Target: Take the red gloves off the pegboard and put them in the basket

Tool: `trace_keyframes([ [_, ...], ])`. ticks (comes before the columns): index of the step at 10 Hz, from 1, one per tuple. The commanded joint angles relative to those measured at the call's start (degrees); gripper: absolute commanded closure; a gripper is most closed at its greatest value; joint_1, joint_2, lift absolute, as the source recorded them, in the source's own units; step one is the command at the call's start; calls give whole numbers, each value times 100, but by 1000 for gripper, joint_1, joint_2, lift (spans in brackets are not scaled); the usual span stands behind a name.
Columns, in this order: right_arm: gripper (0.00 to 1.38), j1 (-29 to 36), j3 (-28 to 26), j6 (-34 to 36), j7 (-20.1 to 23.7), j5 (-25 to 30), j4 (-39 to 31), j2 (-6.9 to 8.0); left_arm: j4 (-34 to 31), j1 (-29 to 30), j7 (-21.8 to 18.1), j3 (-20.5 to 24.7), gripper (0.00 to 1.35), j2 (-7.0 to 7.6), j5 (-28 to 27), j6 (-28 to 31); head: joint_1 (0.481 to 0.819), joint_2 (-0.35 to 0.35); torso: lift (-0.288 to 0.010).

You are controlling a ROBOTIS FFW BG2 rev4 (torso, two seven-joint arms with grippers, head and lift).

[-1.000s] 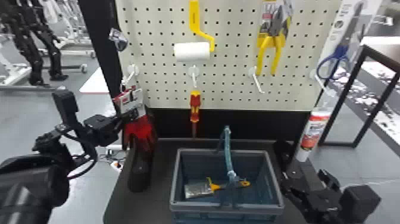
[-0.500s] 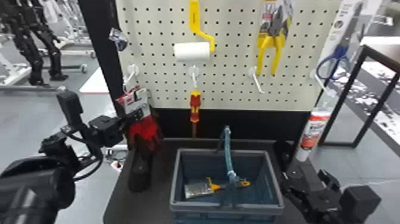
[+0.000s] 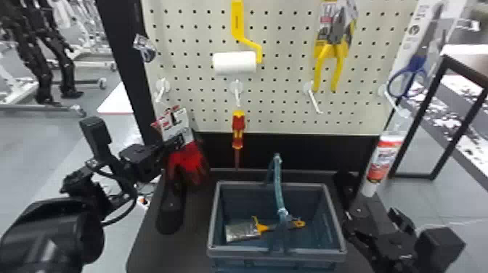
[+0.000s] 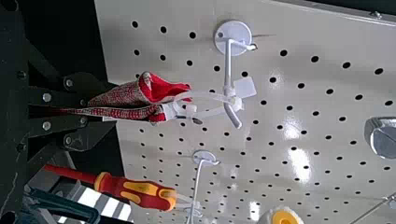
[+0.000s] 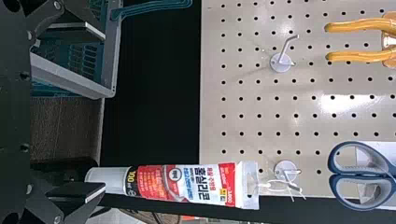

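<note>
gloves (image 3: 188, 161) shifted right, gap to basket rim (image 3: 214, 218)

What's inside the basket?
A brush with some yellow on it lies in the basket. The basket's handle hides part of it, and I can't see underneath the brush.

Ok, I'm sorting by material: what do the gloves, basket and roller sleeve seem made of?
Gloves: knitted fabric, by the speckled weave; any coating is unclear.
Basket: matte, probably rigid plastic, by its moulded-looking rim and latticed wall.
Roller sleeve: matte white, fabric or foam, by its glare-free surface; can't tell which.
</note>
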Motion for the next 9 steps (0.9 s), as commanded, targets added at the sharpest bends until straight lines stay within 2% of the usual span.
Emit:
trace_keyframes([
  [1,167,11,-6,0,0,-23,3,-1,-120,80,115,-37,1214,-40,37,-141,549,0,-100],
  [4,167,11,-6,18,-9,-23,12,-1,-656,344,642,-46,1214,-119,46,-431,549,0,-100],
  [6,167,11,-6,18,-9,-23,21,-1,-832,432,809,-116,1214,-198,99,-546,549,0,-100],
  [9,167,2,-6,18,-9,-23,29,8,-814,643,1196,-397,1214,-383,608,-669,549,0,-100],
])
